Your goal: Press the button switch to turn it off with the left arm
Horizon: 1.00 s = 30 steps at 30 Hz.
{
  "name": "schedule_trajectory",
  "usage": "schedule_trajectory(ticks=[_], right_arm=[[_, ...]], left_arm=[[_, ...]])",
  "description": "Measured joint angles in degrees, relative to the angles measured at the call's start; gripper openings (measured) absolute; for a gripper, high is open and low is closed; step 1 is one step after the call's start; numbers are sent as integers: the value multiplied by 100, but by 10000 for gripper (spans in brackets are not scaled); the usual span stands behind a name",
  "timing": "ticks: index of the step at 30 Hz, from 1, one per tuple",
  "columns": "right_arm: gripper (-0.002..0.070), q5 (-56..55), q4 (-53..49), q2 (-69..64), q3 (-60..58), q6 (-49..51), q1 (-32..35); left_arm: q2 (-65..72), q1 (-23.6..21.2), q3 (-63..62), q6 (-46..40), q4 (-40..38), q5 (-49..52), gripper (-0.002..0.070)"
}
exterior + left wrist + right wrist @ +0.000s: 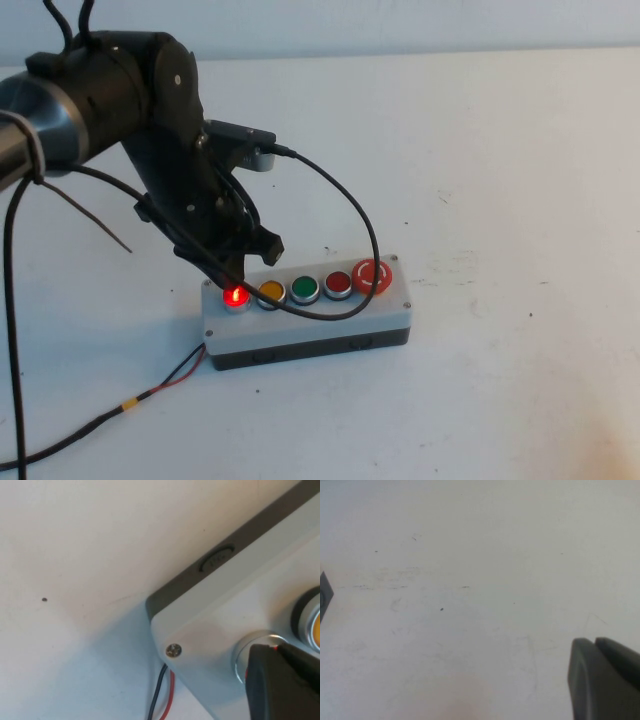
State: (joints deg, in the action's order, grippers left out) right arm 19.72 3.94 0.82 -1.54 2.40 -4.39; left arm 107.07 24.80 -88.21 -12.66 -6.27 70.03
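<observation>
The button switch (236,296) glows red at the left end of the row on a grey box (306,318). The left gripper (243,262), fingers pressed together, hovers just over it. The right gripper (605,680), also closed, hangs over bare white table (500,150).

On the grey box (310,318), the button switch (236,296) is half covered in the left wrist view by the left gripper (280,680), whose fingers run out of the picture, so only its silver ring and a sliver of red show; the yellow button (312,625) beside it is cut by the edge. The red and black wires (150,395) leaving the box's end beside the switch run off the high view's edge. The right gripper (605,680), away from the box, shows only as a dark corner piece, and only a small dark corner of the box reaches the right wrist view.
</observation>
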Motion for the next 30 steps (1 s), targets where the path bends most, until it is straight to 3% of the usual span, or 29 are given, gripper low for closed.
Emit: schedule_trajectory(ticks=[20,24,30], right_arm=[[-16,0,0,0,0,0,0],[-16,0,0,0,0,0,0],[-16,0,0,0,0,0,0]], left_arm=[[36,-15,-84,-36,-22,20,-3],[-570,8,149,-53,1,-84,-3],[-2482,8,1293,-58,-23,-1227,-3]])
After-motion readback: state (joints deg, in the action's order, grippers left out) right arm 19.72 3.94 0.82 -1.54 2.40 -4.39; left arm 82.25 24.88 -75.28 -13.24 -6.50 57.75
